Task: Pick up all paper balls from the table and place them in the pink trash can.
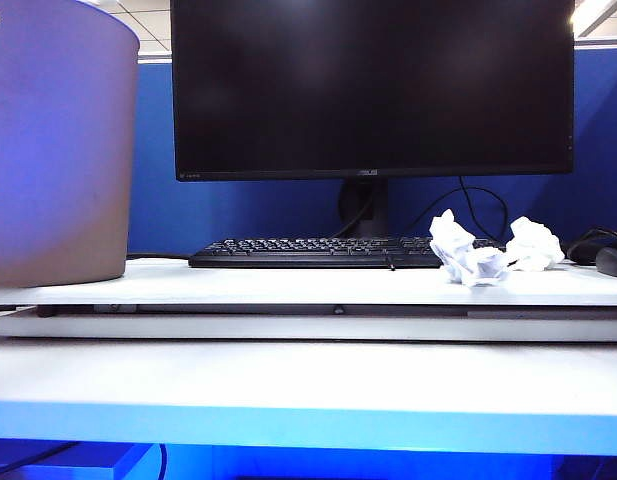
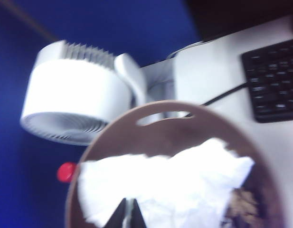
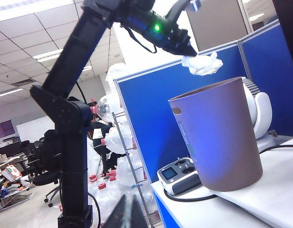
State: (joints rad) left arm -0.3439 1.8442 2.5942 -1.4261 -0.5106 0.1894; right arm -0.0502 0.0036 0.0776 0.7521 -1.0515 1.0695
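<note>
So the left gripper (image 3: 190, 51) is pinching a paper ball (image 3: 202, 64) right above the can (image 3: 217, 135), two more balls waiting on the table (image 1: 288, 285)

The can stands upright at the table's left end, mouth up. The held ball looks light, soft and crushable, no real long axis, so grab any jutting crease. Same goes for the pair (image 1: 466, 250) (image 1: 533, 244) touching each other beside the keyboard (image 1: 318, 252). The right gripper (image 3: 128, 213) is held up well above table height, fingers pressed together, holding nothing

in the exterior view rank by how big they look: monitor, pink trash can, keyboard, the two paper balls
1. monitor
2. pink trash can, nearer and cut off
3. keyboard
4. paper balls, too alike to rank
</note>
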